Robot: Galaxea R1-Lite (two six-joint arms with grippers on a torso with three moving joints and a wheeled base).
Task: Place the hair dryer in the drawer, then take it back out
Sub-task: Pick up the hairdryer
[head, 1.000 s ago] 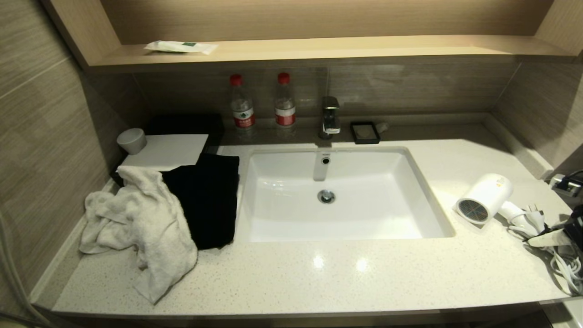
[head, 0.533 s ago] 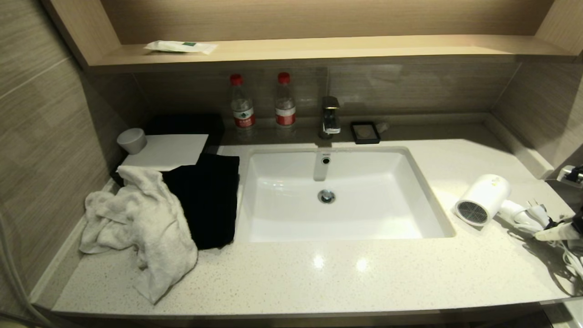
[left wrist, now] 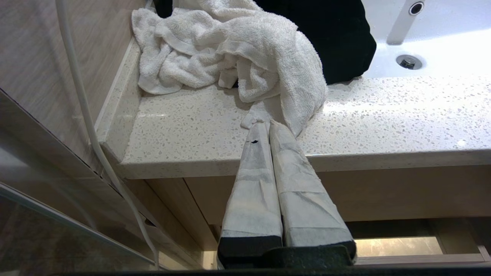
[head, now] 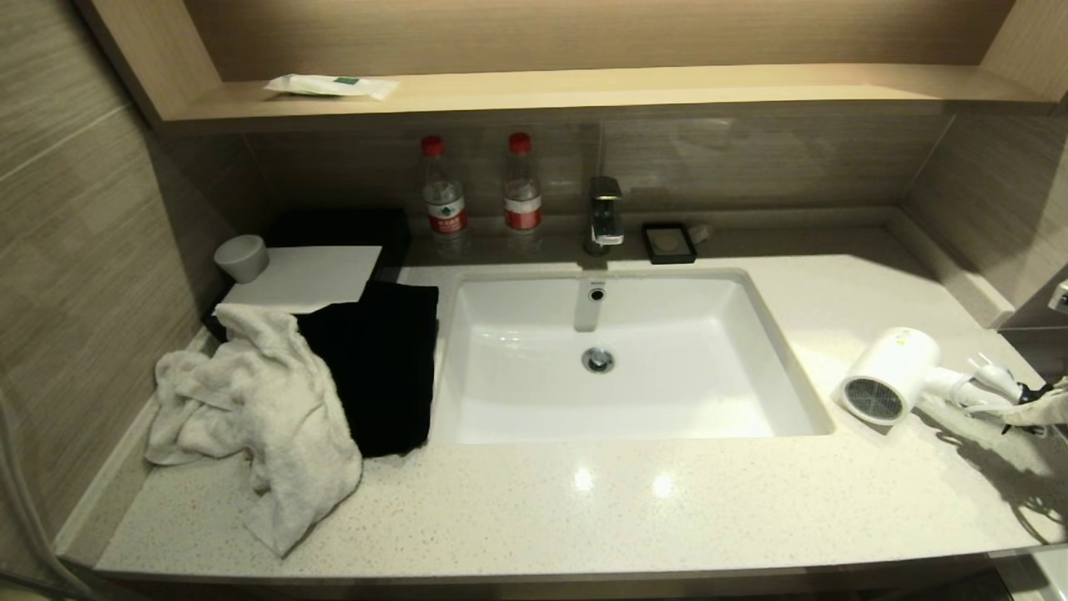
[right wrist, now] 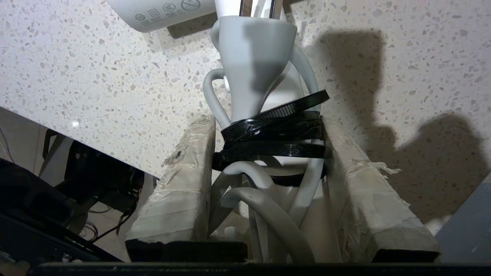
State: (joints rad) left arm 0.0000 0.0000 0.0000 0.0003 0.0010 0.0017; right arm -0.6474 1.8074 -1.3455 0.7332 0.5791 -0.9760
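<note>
Half the job at most, prob less: my right claw point(right wrist: 268, 153) is clenched on the black-tied cord bundle of the small white plastic hair dryer point(head: 889, 371), far right of frame on the speckled counter point(head: 584, 509); drawer visible in the left wrist view.

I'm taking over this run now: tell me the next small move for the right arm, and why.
Probably lift straight up a little. The right gripper is shut on the bundled cord at the end of the hair dryer, whose barrel seems to rest on the counter beside the sink. No drawer shows in the head view.
</note>
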